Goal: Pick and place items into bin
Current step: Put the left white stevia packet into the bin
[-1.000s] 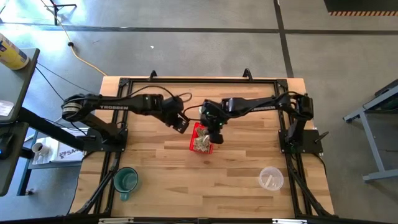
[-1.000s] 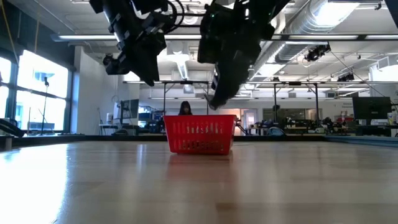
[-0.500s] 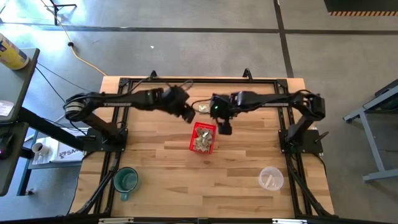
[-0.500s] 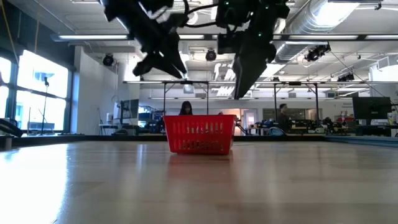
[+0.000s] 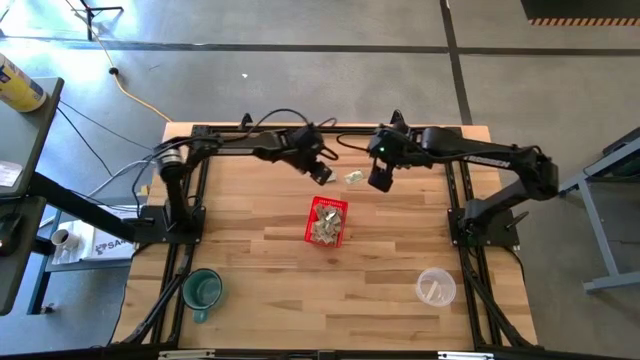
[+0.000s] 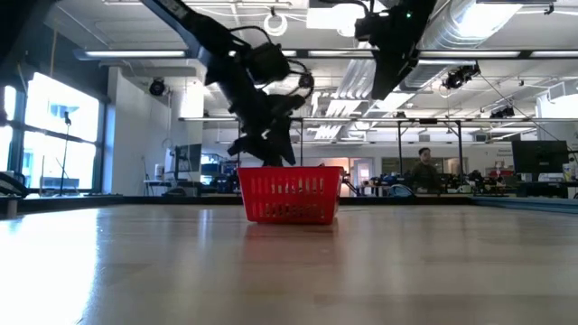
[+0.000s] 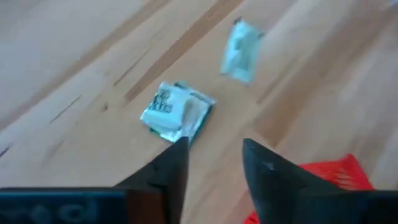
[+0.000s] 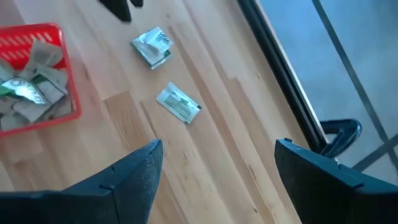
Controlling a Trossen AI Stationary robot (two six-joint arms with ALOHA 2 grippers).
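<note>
1. High view: red basket (image 5: 326,221) sits near the middle of the wooden table (image 5: 260,290), holding a heap of crumpled green-and-white slips (image 5: 323,229).
2. Two loose slips lie on the table beyond the basket, toward the far edge. The right wrist view shows them as a folded slip (image 8: 152,46) and a flatter slip (image 8: 178,103), near each other but apart.
3. Left gripper (image 5: 321,173) hangs low beside those slips; its fingers (image 7: 169,171) stand apart with nothing between them, tips just short of the folded slip (image 7: 176,112).
4. Right gripper (image 5: 379,182) hovers on the other side of the slips, fingers (image 8: 138,171) spread wide and empty.
5. Green mug (image 5: 202,290) stands near the front left corner; clear cup (image 5: 435,288) near the front right.
</note>
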